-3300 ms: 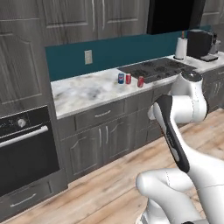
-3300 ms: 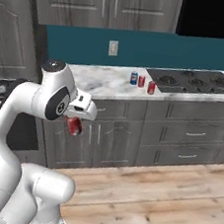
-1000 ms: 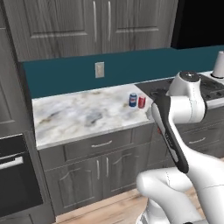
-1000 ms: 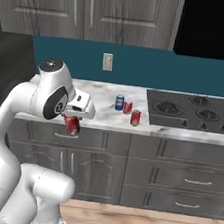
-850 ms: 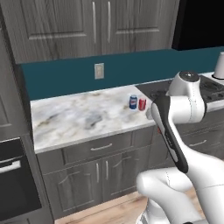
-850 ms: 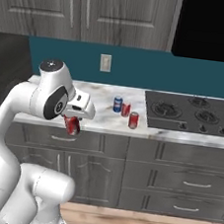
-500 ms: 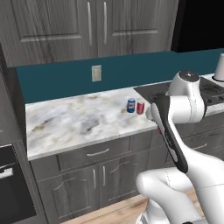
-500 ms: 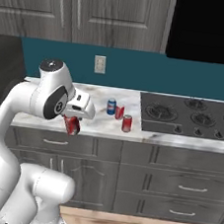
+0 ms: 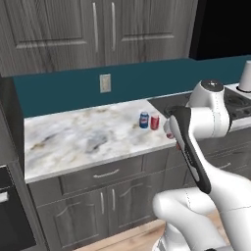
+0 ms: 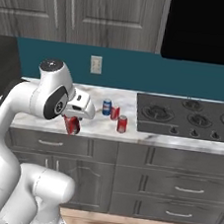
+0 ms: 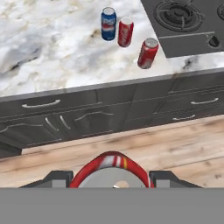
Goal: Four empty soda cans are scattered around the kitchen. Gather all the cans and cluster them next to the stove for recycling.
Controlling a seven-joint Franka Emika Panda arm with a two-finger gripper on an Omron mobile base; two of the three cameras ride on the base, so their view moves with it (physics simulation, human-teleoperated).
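My gripper (image 10: 72, 124) is shut on a red soda can (image 10: 73, 125), held in front of the counter's front edge, left of the other cans. In the hand view that can's silver top (image 11: 111, 174) sits between my fingertips (image 11: 52, 178). On the marble counter (image 10: 97, 127) stand three soda cans: a blue one (image 10: 106, 107) (image 11: 108, 23) (image 9: 143, 119), a red one (image 10: 115, 113) (image 11: 125, 31) (image 9: 155, 122) just right of it, and another red one (image 10: 122, 123) (image 11: 148, 53) nearer the front edge. The stove (image 10: 192, 119) (image 11: 183, 22) (image 9: 164, 102) lies just right of them.
Grey drawers and cabinet doors (image 10: 174, 189) run under the counter, above a wooden floor (image 11: 131, 144). Upper cabinets (image 9: 98, 29) hang over the teal backsplash with its outlet (image 10: 95, 64). A black oven (image 9: 10, 211) is at the far left. A white cylinder (image 9: 245, 76) stands beyond the stove.
The base has driven, so both base views have shifted and the counter, cans and stove appear nearer. The red can stays in my shut gripper, and the arm's pose is unchanged.
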